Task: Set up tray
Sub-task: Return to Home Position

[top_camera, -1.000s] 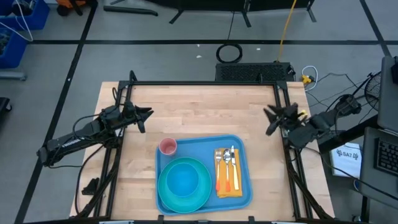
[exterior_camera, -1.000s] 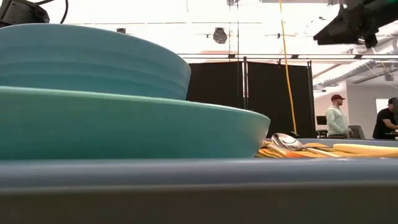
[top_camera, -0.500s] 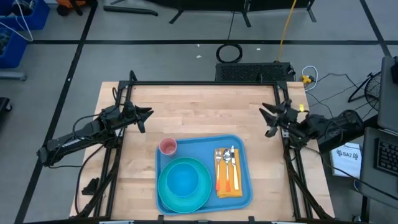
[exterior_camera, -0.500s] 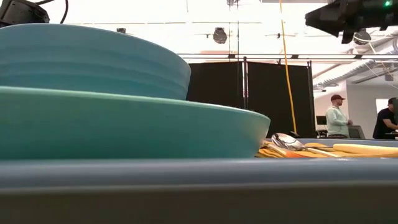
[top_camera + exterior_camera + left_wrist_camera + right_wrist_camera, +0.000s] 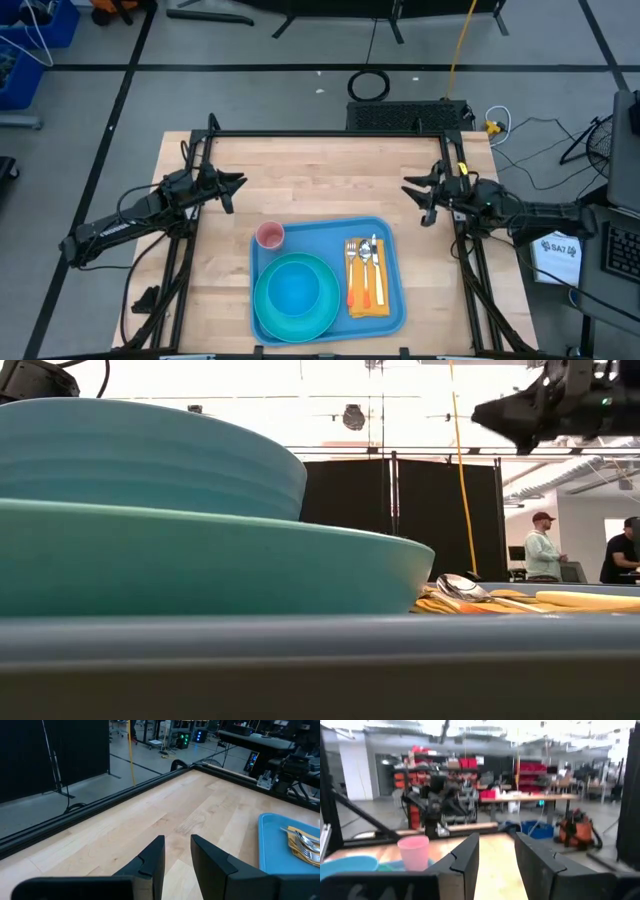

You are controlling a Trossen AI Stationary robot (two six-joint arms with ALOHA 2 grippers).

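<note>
The light-blue tray [image 5: 392, 236] lies at the table's near middle. On it sit a teal plate with a blue bowl [image 5: 295, 290], and a fork, spoon and pale-handled knife on a yellow napkin [image 5: 365, 277]. A pink cup [image 5: 270, 236] stands at the tray's far-left corner. My left gripper [image 5: 238, 184] hovers open over the table's left side, apart from everything. My right gripper [image 5: 412, 202] hovers open near the right edge, above the table, pointing left toward the cup [image 5: 413, 852].
Bare wood [image 5: 330, 175] spans the table's far half between both arms. A black frame rail [image 5: 330, 133] runs along the far edge, with side rails left and right. In the low view the tray's rim [image 5: 320, 650] fills the foreground; people stand in the room beyond.
My right gripper has moved a little to the left over the table, and has turned level to point left. Its fingers stay open. My left arm and the tray's things have kept still.
</note>
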